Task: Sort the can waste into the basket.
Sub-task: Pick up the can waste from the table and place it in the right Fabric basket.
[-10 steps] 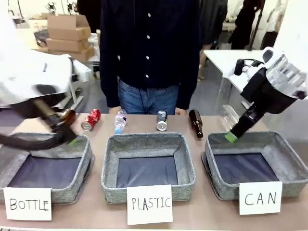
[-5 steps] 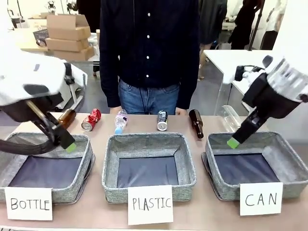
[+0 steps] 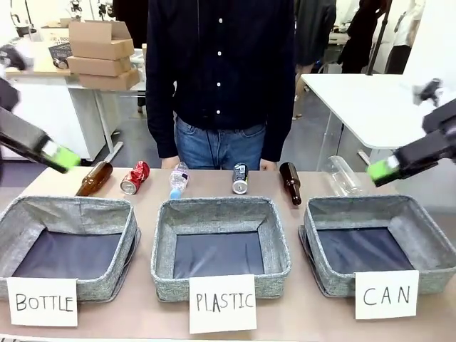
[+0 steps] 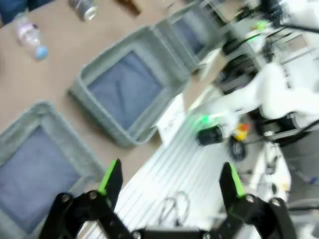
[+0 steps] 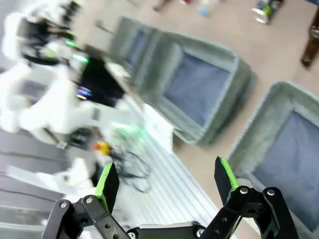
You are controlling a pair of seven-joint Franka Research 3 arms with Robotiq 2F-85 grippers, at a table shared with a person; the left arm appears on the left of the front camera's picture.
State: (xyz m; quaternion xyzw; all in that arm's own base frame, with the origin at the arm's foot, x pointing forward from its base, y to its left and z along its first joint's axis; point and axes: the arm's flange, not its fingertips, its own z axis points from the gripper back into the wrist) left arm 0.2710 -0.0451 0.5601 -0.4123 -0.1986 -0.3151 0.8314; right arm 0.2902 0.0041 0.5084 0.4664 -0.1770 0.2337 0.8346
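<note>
Table (image 3: 306, 317) spans my front view, with a person standing at its far edge. On the near half sit three grey fabric bins in a row. The basket (image 3: 360, 206) I want is on my right, behind a white card (image 3: 385, 293) reading CAN, and I see only dark lining inside it. The middle bin (image 3: 217, 206), marked PLASTIC, and the left bin (image 3: 71, 208), marked BOTTLE, likewise show nothing but lining.

My left gripper (image 4: 170, 174) and right gripper (image 5: 165, 177) are raised above the table, each off to its own side, fingers spread wide with nothing between them.

Litter lies in a row beyond the bins. The red can (image 3: 134, 177) is on its side beyond the left bin, just beside a brown bottle (image 3: 94, 178). The dark can (image 3: 239, 178) is beyond the middle bin, with a clear bottle (image 3: 178, 178) between the two cans. Both cans are well apart from the basket.

I judge them light, thin-walled, slick and apt to roll, and the red one looks dented. I would close gently across the middle of the barrel, not the ends.
</note>
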